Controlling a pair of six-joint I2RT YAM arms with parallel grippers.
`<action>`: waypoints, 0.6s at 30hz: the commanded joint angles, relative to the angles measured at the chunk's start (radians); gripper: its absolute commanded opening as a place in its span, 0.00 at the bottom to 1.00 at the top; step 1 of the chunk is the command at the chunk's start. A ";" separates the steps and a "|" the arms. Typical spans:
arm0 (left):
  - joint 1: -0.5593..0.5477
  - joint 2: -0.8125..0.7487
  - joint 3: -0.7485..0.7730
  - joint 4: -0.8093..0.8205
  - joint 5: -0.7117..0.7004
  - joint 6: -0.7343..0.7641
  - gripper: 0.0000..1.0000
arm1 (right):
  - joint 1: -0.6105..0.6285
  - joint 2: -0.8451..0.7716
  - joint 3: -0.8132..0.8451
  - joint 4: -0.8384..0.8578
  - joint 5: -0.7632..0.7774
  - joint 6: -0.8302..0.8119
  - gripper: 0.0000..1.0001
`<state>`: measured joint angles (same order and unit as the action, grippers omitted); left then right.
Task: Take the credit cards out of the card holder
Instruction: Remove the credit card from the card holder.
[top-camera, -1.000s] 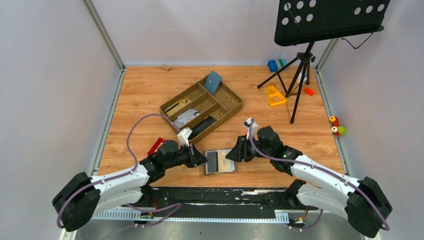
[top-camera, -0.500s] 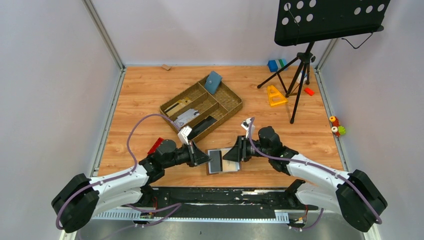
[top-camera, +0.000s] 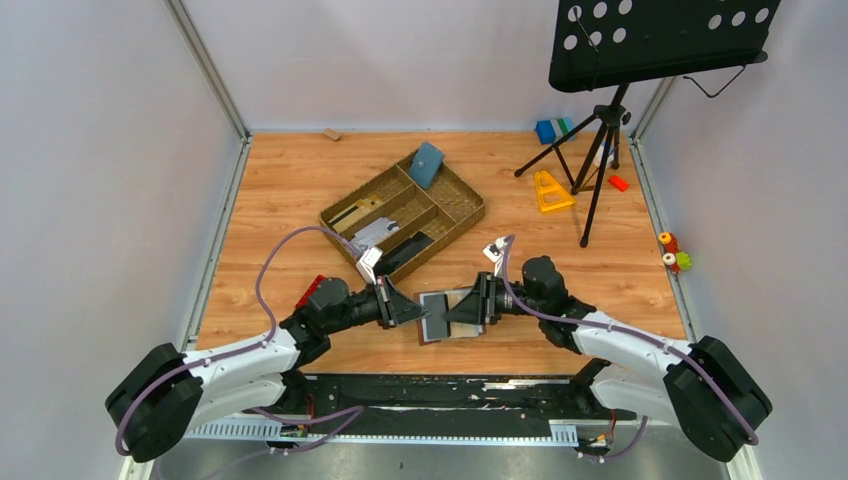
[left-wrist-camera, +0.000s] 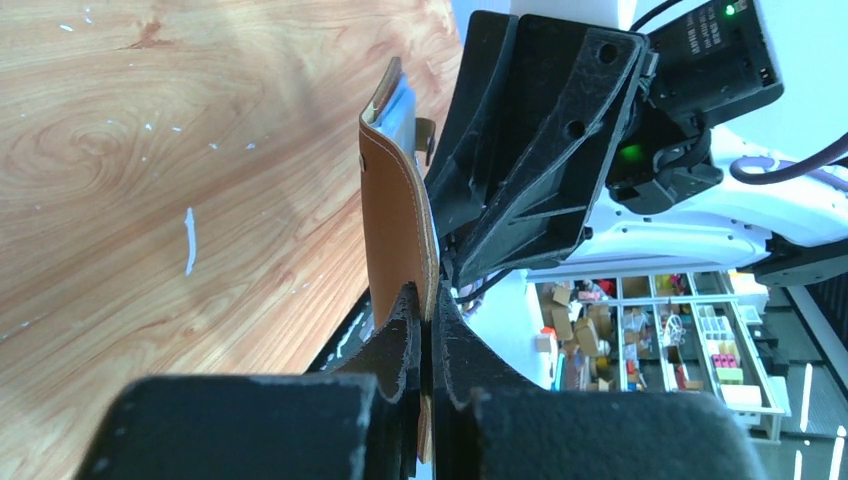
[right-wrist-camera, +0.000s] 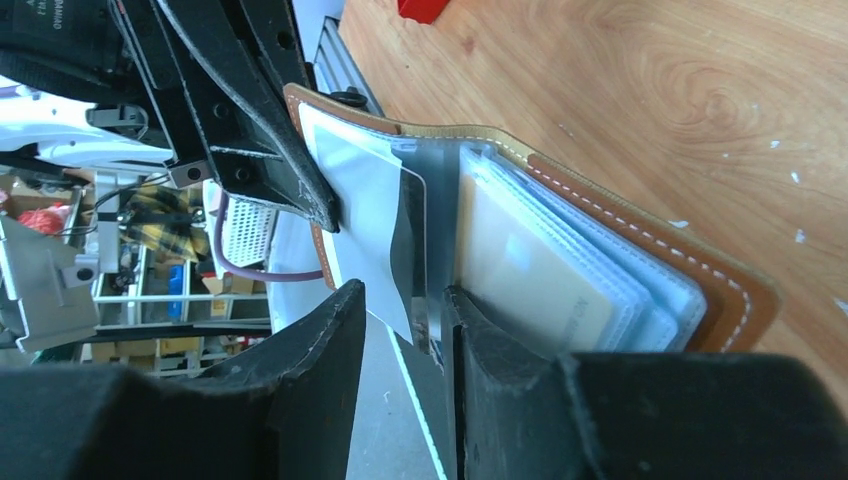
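Wooden table (top-camera: 300, 190) with compartment tray (top-camera: 452, 234)

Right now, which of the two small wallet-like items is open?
The brown card holder, pinched by the left gripper with its grey inside showing; the blue-teal pouch sits closed in the divided tray.

card holder (top-camera: 432, 320) 1 | tray (top-camera: 452, 200) 1 | pouch (top-camera: 427, 164) 1 | music stand (top-camera: 660, 35) 1

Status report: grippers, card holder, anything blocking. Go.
Left gripper shut on card holder cover. Right gripper open, jaws astride a clear sleeve. Cards inside sleeves. Nothing in the way.
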<state>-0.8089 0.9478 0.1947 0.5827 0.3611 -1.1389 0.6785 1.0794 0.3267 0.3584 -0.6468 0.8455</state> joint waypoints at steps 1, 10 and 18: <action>0.002 0.022 0.022 0.216 0.051 -0.069 0.00 | -0.008 0.022 -0.035 0.182 -0.062 0.103 0.33; 0.006 0.069 -0.009 0.306 0.046 -0.090 0.00 | -0.034 -0.011 -0.102 0.378 -0.109 0.202 0.24; 0.007 0.072 -0.013 0.308 0.045 -0.090 0.00 | -0.040 -0.129 -0.121 0.411 -0.106 0.204 0.23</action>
<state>-0.8078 1.0214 0.1814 0.8116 0.3958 -1.2179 0.6441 1.0023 0.2081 0.6682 -0.7353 1.0401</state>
